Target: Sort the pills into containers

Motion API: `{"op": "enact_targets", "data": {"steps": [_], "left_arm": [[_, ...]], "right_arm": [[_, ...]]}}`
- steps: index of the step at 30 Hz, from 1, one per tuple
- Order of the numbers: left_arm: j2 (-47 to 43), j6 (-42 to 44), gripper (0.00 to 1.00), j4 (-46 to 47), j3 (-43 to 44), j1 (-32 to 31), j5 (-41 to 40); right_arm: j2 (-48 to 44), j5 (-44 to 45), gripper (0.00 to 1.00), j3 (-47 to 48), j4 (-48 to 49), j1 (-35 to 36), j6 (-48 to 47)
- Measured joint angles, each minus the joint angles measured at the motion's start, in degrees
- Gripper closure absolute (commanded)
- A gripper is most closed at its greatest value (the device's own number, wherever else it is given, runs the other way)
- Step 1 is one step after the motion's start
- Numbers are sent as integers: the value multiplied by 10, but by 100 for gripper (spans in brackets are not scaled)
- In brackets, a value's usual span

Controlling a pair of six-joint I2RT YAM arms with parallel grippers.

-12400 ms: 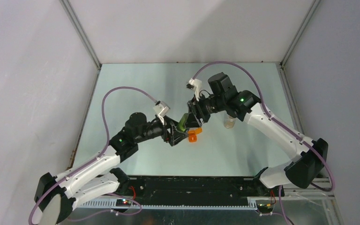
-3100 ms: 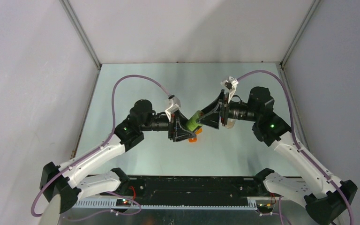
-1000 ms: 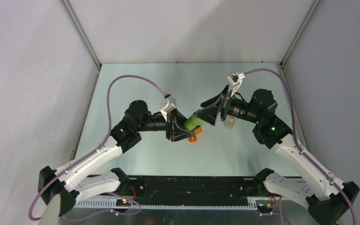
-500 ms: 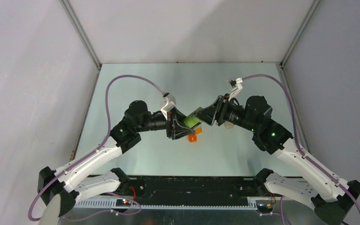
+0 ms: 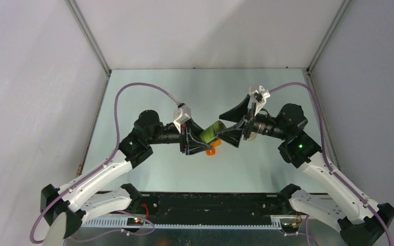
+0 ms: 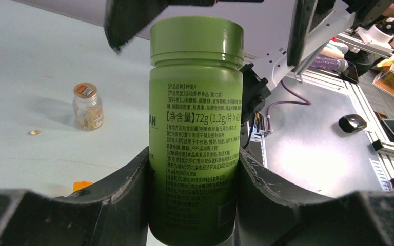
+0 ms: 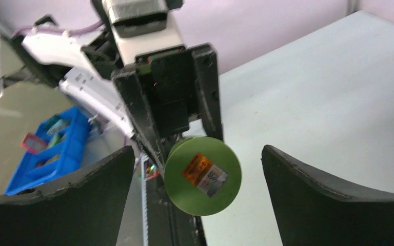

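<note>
L gripper [image 5: 192,139] clenched on green bottle [image 5: 210,131], held above table [image 5: 184,87] centre; R gripper [image 5: 231,125] spread wide around its cap, not touching; orange box [image 5: 213,149] lay beneath; vial [image 6: 88,106] stood right of centre.

the green bottle [image 6: 195,133] label reads "72g (1.2g/" amid chinese print.

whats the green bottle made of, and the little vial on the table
Green bottle: looks like opaque plastic, satin finish, with a soft sheen and moulded ridge near the top. Small vial: clear, glossy wall, contents visible through it; plastic or glass, cannot tell.
</note>
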Motion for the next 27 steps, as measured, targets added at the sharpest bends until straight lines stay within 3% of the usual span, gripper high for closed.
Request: {"op": "enact_targets", "data": {"steps": [5,7,15,17,21,24,27], "left_arm": [[0,0,100,-8,0,2,-20],[0,0,100,-8,0,2,-33],[0,0,100,-8,0,2,-85],[0,0,100,-8,0,2,-94],[-1,0,100,-7,-3,2,-104],[-1,0,100,-6,-4,2,-101],[-5,0,100,0,-4,2,-85]], "right_arm": [[-5,95,1,0,5,2,58],[-4,145,6,0,-3,13,97],[4,270,38,0,-41,67,202],[6,280,58,0,-49,67,217],[6,285,82,0,-56,67,230],[6,264,89,0,-49,58,213],[6,166,92,-9,-10,24,171]]}}
